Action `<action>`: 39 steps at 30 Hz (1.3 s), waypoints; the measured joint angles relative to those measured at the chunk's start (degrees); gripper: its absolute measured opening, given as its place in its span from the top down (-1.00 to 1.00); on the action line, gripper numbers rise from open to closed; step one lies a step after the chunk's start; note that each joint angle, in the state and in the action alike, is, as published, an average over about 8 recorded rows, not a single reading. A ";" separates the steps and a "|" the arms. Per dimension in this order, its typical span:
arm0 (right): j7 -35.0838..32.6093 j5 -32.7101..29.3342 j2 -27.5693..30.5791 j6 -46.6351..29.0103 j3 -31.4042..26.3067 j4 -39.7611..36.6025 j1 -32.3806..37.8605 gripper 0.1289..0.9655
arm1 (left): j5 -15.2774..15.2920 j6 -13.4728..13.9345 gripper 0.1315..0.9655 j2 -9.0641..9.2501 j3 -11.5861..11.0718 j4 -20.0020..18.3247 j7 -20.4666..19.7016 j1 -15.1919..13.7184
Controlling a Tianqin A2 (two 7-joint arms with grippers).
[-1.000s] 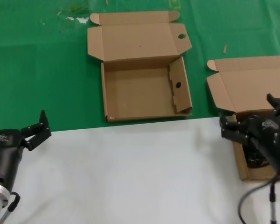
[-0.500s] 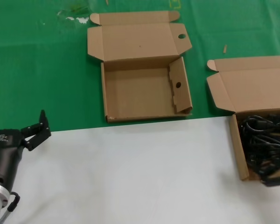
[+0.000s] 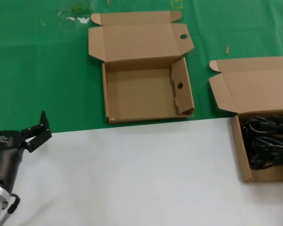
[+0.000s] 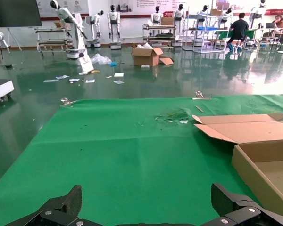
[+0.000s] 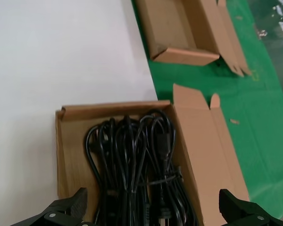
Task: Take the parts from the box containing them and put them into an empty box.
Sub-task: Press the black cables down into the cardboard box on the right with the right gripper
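Observation:
Black power cables lie bundled in the brown box at the right table edge, its plain lid folded back. In the right wrist view my right gripper hangs open above these cables, its fingers spread past the width of the bundles and holding nothing; it is out of the head view. The empty box, with a round hole in a lid flap and in a side flap, stands open at the table's middle. My left gripper waits open at the lower left, apart from both boxes.
Green cloth covers the far half of the table, and a white surface the near half. The left wrist view shows the empty box's corner and lid off to one side, with workshop floor beyond.
My right arm, which stood over the cable box a second ago, has pulled back out of the head view, uncovering the cables. The left arm has not moved.

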 joint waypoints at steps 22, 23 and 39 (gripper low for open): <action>5.35 -9.23 -4.12 -4.56 -19.44 -11.30 24.58 -0.95 | 0.02 0.00 -1.00 0.00 0.00 0.00 -0.03 0.00; 5.37 -9.18 -4.05 -4.61 -19.53 -11.29 24.58 -0.94 | 0.02 0.00 -1.00 0.00 0.00 0.00 -0.02 0.00; 5.83 -7.34 -1.87 -4.03 -17.79 -9.01 20.61 -0.64 | 0.02 0.00 -1.00 0.00 0.00 0.00 -0.02 0.00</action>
